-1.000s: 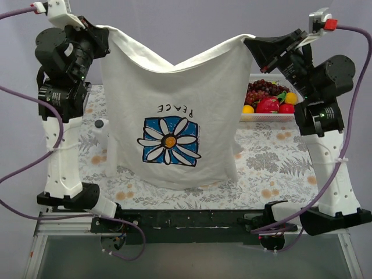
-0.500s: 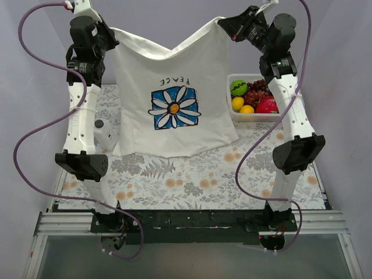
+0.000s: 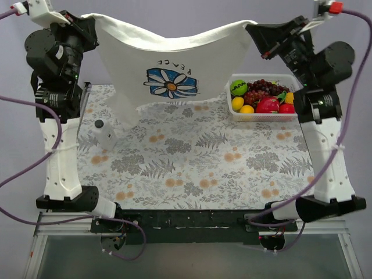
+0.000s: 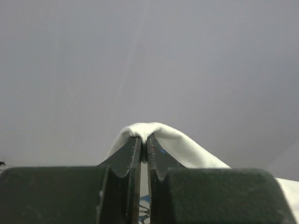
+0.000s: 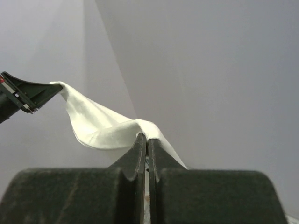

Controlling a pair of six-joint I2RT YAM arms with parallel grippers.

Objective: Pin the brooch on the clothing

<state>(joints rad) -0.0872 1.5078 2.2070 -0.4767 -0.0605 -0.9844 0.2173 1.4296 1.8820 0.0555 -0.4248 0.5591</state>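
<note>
A white T-shirt hangs stretched between two robot arms above the far side of a bench covered in a floral pattern. Its long axis runs left to right, sagging in the middle. The left gripper is pressed together on one upper corner of the shirt, and its wrist view shows white fabric pinched at the tips of the left gripper. The right gripper is likewise clamped on the opposite upper corner, and the cloth folds over the closed tips of the right gripper. The blue-and-white flower print faces the overhead camera, and the word PEACE above it reads upside down. The shirt's lower left edge drops toward the bench. A white bottle with a dark grey cap stands on the bench at the left, below that edge. At the right, a white basket holds dark grapes, a green ball-shaped fruit, yellow fruit and a red fruit.
</note>
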